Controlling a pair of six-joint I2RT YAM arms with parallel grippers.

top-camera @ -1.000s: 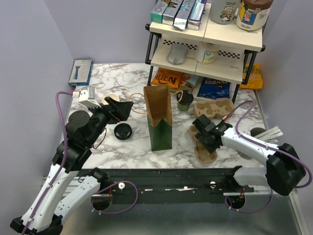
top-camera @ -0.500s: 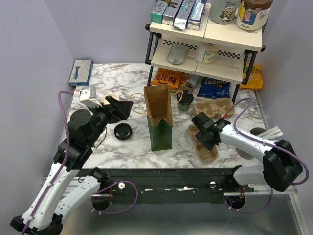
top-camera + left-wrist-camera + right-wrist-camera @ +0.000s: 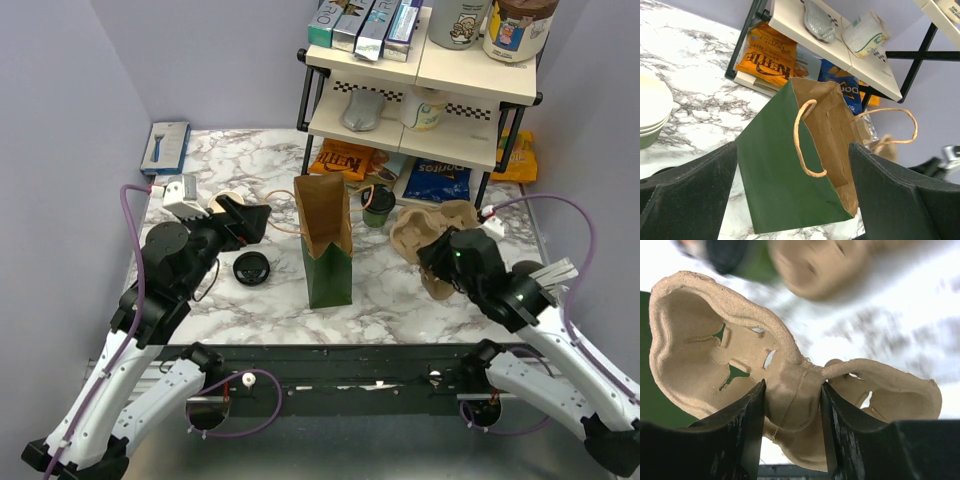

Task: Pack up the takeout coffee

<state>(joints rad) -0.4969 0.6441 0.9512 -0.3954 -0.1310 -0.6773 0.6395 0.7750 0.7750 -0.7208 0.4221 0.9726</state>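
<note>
The dark-green cup (image 3: 378, 207) stands with a black lid on behind the green paper bag (image 3: 326, 245). Another black lid (image 3: 251, 268) lies on the marble left of the bag. My left gripper (image 3: 246, 219) is open and empty, held above the table left of the bag. In the left wrist view the bag (image 3: 790, 175) sits between its fingers (image 3: 685, 200). My right gripper (image 3: 440, 258) is shut on the middle ridge of a brown pulp carrier (image 3: 715, 335), held off the table right of the bag. The cup shows only as a dark blur (image 3: 725, 255) there.
A second pulp carrier (image 3: 455, 213) lies behind the right gripper. A grey cup with white sticks (image 3: 545, 272) stands at the right edge. A stack of cream cups (image 3: 225, 200) is by the left gripper. The shelf rack (image 3: 420, 100) with snack bags fills the back.
My right arm has lifted the front carrier off the table and pulled up and back to the right. The left arm has barely moved.
</note>
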